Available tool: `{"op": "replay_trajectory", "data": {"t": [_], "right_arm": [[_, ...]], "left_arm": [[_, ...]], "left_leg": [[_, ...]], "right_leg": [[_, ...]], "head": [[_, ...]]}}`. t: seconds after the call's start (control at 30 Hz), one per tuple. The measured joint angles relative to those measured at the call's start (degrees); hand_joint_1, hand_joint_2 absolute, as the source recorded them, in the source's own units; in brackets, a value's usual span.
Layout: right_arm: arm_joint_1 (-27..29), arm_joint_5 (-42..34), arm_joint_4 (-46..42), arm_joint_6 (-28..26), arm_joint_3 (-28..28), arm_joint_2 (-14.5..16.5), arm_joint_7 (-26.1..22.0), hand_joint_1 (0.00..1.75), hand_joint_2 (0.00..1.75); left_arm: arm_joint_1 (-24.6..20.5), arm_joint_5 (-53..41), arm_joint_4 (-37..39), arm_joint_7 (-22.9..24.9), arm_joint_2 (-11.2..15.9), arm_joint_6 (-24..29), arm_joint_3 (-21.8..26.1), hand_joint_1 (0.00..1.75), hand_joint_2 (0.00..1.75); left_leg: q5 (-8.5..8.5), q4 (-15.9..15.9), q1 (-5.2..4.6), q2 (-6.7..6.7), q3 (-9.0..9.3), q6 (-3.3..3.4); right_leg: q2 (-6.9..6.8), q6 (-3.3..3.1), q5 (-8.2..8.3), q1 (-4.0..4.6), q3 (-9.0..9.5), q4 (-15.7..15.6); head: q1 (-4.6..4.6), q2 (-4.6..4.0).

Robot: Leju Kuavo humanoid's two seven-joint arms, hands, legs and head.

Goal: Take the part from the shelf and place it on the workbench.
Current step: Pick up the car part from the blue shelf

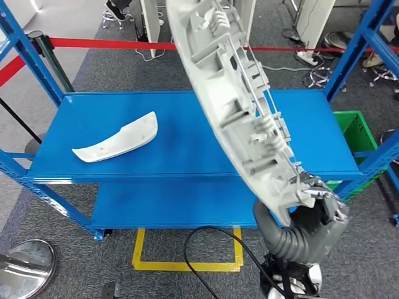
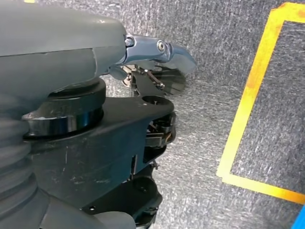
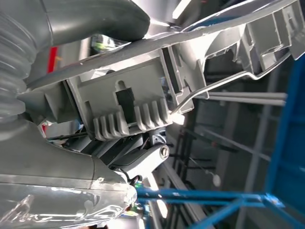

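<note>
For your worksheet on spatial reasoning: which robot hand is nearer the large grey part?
Right. The right hand grips the large grey part; the left hand hangs over the carpet, away from it.

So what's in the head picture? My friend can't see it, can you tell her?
The robot's right hand holds up a long grey plastic part, ribbed side showing, tilted over a blue shelf. A second white part lies on the shelf's left side.

Robot's right hand (image 1: 325,212), at five o'clock in the head view: dark grey casing behind a grey ribbed, corrugated wrist cover. Left hand (image 2: 107,119) from its wrist camera: smooth grey cover, ribbed grey sleeve, glossy black scuffed plates, and bluish metal fingers (image 2: 162,50) joined by a silver screw.
</note>
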Motion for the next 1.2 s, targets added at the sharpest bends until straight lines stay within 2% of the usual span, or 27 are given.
{"op": "replay_trajectory", "data": {"t": [0.07,0.13,0.17,0.23,0.27,0.3,0.33,0.37,0.4,0.47,0.53,0.6,0.63,0.67,0.73,0.77,0.8,0.83,0.87,0.93,1.0,1.1,1.13,1.2], "right_arm": [[0.49,0.57,-0.79,0.00,0.21,0.04,-1.28,1.75,1.75],[0.95,1.12,-1.56,0.00,0.23,0.22,-1.88,1.75,1.75],[1.19,1.12,-1.84,0.00,0.23,0.34,-2.01,1.75,1.75],[1.92,1.00,-2.07,0.00,0.23,0.47,-2.03,1.75,1.75],[2.43,1.17,-2.06,0.00,0.23,0.47,-1.94,1.75,1.75],[2.96,1.42,-2.04,0.00,0.22,0.46,-1.78,1.75,1.75],[3.43,1.67,-2.03,0.00,0.22,0.46,-1.56,1.75,1.75],[3.79,1.83,-2.01,0.00,0.21,0.46,-1.30,1.75,1.75],[4.04,1.85,-1.98,0.02,0.22,0.46,-1.00,1.75,1.75],[4.26,1.72,-1.89,0.11,0.25,0.45,-0.31,1.75,1.75],[4.29,1.71,-1.71,0.25,0.31,0.45,0.40,1.75,1.75],[4.23,1.98,-1.43,0.43,0.42,0.45,1.14,1.75,1.75],[4.15,2.15,-1.26,0.55,0.50,0.45,1.55,1.75,1.75],[4.03,2.30,-1.06,0.68,0.61,0.44,1.98,1.75,1.75],[3.78,2.54,-0.56,0.97,0.79,0.43,2.83,1.75,1.75],[3.68,2.63,-0.25,1.07,0.84,0.43,3.20,1.75,1.75],[3.63,2.71,0.09,1.14,0.86,0.43,3.52,1.75,1.75],[3.57,2.77,0.42,1.23,0.87,0.43,3.81,1.75,1.75],[3.45,2.81,0.72,1.33,0.90,0.42,4.06,1.75,1.75],[3.01,2.93,1.19,1.54,1.05,0.41,4.46,1.75,1.75],[2.65,3.09,1.50,1.64,1.31,0.40,4.66,1.75,1.75],[2.52,3.24,1.83,1.68,1.52,0.39,4.86,1.75,1.75],[2.45,3.26,1.90,1.68,1.58,0.39,4.89,1.75,1.75],[2.24,3.30,1.96,1.67,1.73,0.39,4.89,1.75,1.75]], "left_arm": [[-0.02,-0.20,0.00,-0.06,0.01,0.04,0.01,0.00,1.75],[-0.06,-0.26,0.00,-0.12,0.00,0.22,0.02,0.00,1.75],[-0.07,-0.26,0.00,-0.14,0.00,0.45,0.04,0.00,1.75],[-0.02,-0.26,0.00,-0.08,-0.01,0.99,0.08,0.00,1.75],[0.01,-0.25,0.00,0.01,-0.02,1.24,0.10,0.00,1.75],[0.03,-0.25,0.00,0.10,-0.03,1.38,0.11,0.00,1.75],[0.04,-0.24,0.00,0.18,-0.03,1.43,0.14,0.00,1.75],[0.03,-0.21,0.00,0.22,-0.03,1.40,0.19,0.00,1.75],[0.00,-0.15,0.00,0.28,-0.03,1.26,0.26,0.00,1.75],[-0.11,0.08,0.00,0.57,-0.04,0.79,0.46,0.00,1.75],[-0.13,0.35,0.00,1.39,-0.05,0.22,0.84,0.00,1.75],[-0.03,0.53,0.00,2.75,-0.05,-0.26,1.32,0.00,1.75],[-0.02,0.50,0.00,3.53,-0.05,-0.42,1.49,0.00,1.75],[-0.02,0.42,0.00,4.23,-0.05,-0.48,1.56,0.00,1.75],[-0.05,0.11,0.00,5.42,-0.05,-0.49,1.59,0.00,1.75],[-0.04,0.01,0.00,5.87,-0.05,-0.48,1.60,0.00,1.75],[-0.02,-0.06,0.00,6.19,-0.05,-0.48,1.62,0.00,1.75],[-0.01,-0.09,0.00,6.44,-0.05,-0.48,1.64,0.00,1.75],[-0.01,-0.13,0.00,6.65,-0.06,-0.49,1.67,0.00,1.75],[-0.04,-0.21,0.00,6.90,-0.05,-0.51,1.70,0.00,1.75],[-0.08,-0.33,0.00,7.04,-0.03,-0.52,1.73,0.00,1.75],[-0.12,-0.50,-0.01,7.10,0.02,-0.51,1.74,0.00,1.75],[-0.13,-0.55,-0.02,7.10,0.03,-0.50,1.74,0.00,1.75],[-0.17,-0.68,-0.02,7.10,0.08,-0.48,1.74,0.00,1.75]], "left_leg": [[0.09,-0.17,0.05,0.01,0.05,-0.60],[-0.99,1.09,0.18,0.12,-0.45,-1.18],[-2.40,3.37,0.21,0.18,-1.47,-1.41],[-5.90,10.56,0.23,0.23,-4.86,-1.65],[-6.98,13.69,0.24,0.23,-6.40,-1.68],[-7.06,15.20,0.23,0.23,-7.18,-1.65],[-6.15,14.72,0.23,0.23,-6.98,-1.55],[-4.47,12.32,0.23,0.23,-5.76,-1.40],[-2.63,8.81,0.23,0.24,-3.91,-1.21],[-0.58,2.28,0.20,0.22,-0.59,-0.85],[-0.54,0.07,0.08,0.14,0.29,-0.44],[-0.38,-0.02,0.16,0.11,0.21,0.14],[-0.30,-0.11,0.24,0.11,0.25,0.44],[-0.22,-0.19,0.35,0.13,0.29,0.71],[-0.23,-0.19,0.35,0.16,0.31,1.01],[-0.25,-0.18,0.34,0.17,0.31,1.07],[-0.24,-0.16,0.34,0.17,0.33,1.09],[-0.23,-0.13,0.36,0.16,0.39,1.09],[-0.24,-0.08,0.39,0.13,0.48,1.06],[-0.33,0.10,0.35,0.07,0.59,0.72],[-0.28,0.31,0.18,0.02,0.41,0.07],[-0.02,0.14,0.23,0.01,0.16,-0.95],[-0.66,0.61,0.26,0.05,-0.08,-1.24],[-4.15,4.94,0.27,0.13,-1.83,-1.68]], "right_leg": [[0.12,-1.00,0.17,0.11,0.03,-0.15],[0.08,-1.79,0.31,0.04,0.14,-0.32],[0.04,-2.09,0.36,-0.03,0.20,-0.40],[-0.01,-2.44,0.32,0.02,0.19,-0.39],[-0.01,-2.49,0.30,0.06,0.18,-0.39],[-0.01,-2.52,0.28,0.10,0.18,-0.39],[0.01,-2.53,0.28,0.11,0.19,-0.39],[0.05,-2.50,0.28,0.11,0.23,-0.39],[0.09,-2.41,0.29,0.11,0.26,-0.39],[0.18,-1.92,0.25,0.36,0.13,-0.22],[0.18,-1.26,0.29,0.55,-0.01,-0.28],[0.10,-0.65,0.15,0.43,-0.08,-0.27],[0.03,-0.35,-0.55,0.38,-0.48,0.64],[-0.04,-0.10,-1.81,0.35,-1.37,2.64],[-0.12,0.24,-5.30,0.34,-4.43,9.43],[-0.12,0.34,-6.52,0.33,-5.97,12.72],[-0.13,0.42,-6.83,0.31,-6.85,14.57],[-0.14,0.48,-6.09,0.25,-6.75,14.35],[-0.15,0.50,-4.45,0.18,-5.60,11.99],[-0.15,0.56,-1.06,0.04,-1.84,4.60],[0.00,0.14,0.20,0.06,0.16,0.45],[0.16,-1.12,0.59,0.18,-0.09,-0.01],[0.11,-1.53,0.81,0.14,-0.22,-0.09],[-0.07,-2.25,1.28,0.01,-0.65,-0.22]], "head": [[-0.14,0.00],[-0.30,0.00],[-0.43,0.00],[-0.61,0.00],[-0.61,0.00],[-0.62,0.00],[-0.62,0.00],[-0.62,0.00],[-0.63,0.00],[-0.61,0.01],[-0.57,0.01],[-0.53,0.00],[-0.38,0.01],[-0.26,0.01],[0.00,0.01],[0.00,0.00],[0.02,0.00],[0.04,0.00],[0.05,0.00],[0.06,0.00],[-0.04,0.00],[-0.16,0.00],[-0.21,0.00],[-0.37,0.00]]}}
